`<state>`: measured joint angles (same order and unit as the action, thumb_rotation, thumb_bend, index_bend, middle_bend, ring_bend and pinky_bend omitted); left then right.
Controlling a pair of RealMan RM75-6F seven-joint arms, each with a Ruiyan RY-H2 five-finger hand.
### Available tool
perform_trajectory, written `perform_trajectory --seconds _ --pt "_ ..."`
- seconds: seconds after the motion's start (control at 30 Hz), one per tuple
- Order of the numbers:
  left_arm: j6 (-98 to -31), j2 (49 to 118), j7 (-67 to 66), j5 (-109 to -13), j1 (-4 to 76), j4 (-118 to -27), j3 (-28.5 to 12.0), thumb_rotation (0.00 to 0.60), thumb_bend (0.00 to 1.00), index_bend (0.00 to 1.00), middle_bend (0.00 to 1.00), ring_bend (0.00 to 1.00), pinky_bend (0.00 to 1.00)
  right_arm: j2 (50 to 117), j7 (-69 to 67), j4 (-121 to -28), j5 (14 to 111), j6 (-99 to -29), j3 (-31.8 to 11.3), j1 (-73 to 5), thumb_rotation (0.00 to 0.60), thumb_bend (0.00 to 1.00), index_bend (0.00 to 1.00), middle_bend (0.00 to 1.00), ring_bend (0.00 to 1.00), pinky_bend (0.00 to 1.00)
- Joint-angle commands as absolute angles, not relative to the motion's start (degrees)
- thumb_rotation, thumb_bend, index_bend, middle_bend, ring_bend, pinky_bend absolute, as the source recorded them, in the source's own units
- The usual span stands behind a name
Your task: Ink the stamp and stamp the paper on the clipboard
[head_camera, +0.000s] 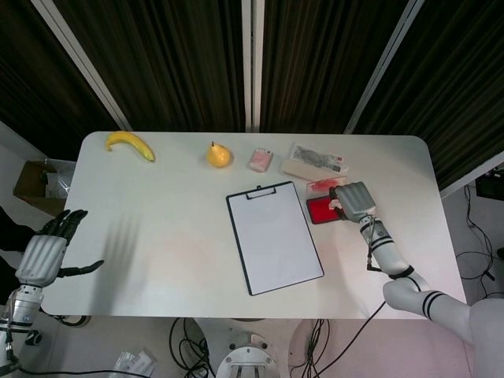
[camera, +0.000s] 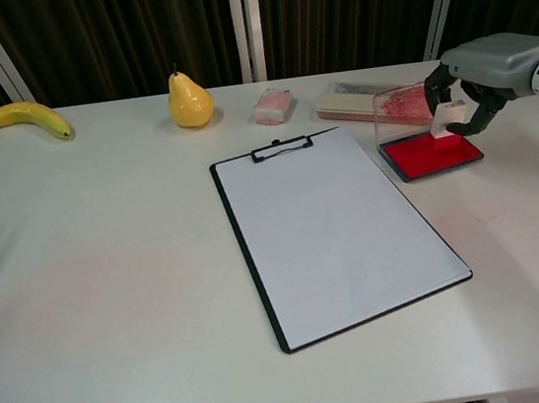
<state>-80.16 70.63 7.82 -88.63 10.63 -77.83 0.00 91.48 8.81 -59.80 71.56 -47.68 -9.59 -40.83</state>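
Stamp (camera: 452,118) was small, whitish, blocky — pinched in the right hand (camera: 486,69), its base just above or on the red pad of the ink pad (camera: 430,154); contact unclear. Ink pad was a shallow black tray with a red inked surface, its clear lid (camera: 399,110) standing upright at the back edge, smeared red. Clipboard (camera: 338,232) was black-rimmed, carrying one blank white sheet under the clip, lying mid-counter (camera: 111,282), just left of the ink pad. Left hand (head_camera: 47,253) hung off the counter's left edge — fingers spread wide, holding nothing. Along the back: banana (camera: 26,118), pear (camera: 190,100), pink wrapped item (camera: 274,106), flat box (camera: 348,102).
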Motion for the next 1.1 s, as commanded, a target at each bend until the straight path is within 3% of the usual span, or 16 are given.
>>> perform_trajectory --seconds 0.03,0.23,0.43,0.7,1.1 --pt "-80.21 70.6 7.8 -88.68 10.63 -77.97 0.0 0.21 0.05 0.07 0.1 0.08 0.18 88.21 9.44 -64.82 72.87 -50.47 -10.21 -40.39 0.6 0.41 0.59 0.56 0.75 0.97" --pt "-80.51 70.71 8.19 -88.66 10.37 -77.92 0.07 0.209 0.05 0.07 0.1 0.08 0.18 84.19 13.3 -75.45 73.7 -52.96 -10.91 -40.69 0.6 0.42 0.59 0.57 0.75 0.97" --pt "-81.12 70.7 8.82 -89.02 10.07 -77.62 0.23 0.21 0.05 0.07 0.1 0.08 0.18 86.25 20.49 -80.18 70.04 -52.18 -13.26 -43.96 0.6 0.41 0.59 0.57 0.75 0.97" --pt "-81.79 70.27 10.2 -89.3 9.7 -77.24 0.32 0.208 0.05 0.07 0.1 0.08 0.18 94.96 29.96 -73.9 59.38 -48.67 -16.61 -50.78 0.6 0.42 0.6 0.57 0.75 0.97" --pt "-82.42 70.07 12.45 -89.87 9.28 -76.01 0.69 0.209 0.05 0.07 0.1 0.08 0.18 106.11 35.31 -62.59 49.87 -45.46 -17.76 -58.26 0.6 0.42 0.59 0.57 0.75 0.97"
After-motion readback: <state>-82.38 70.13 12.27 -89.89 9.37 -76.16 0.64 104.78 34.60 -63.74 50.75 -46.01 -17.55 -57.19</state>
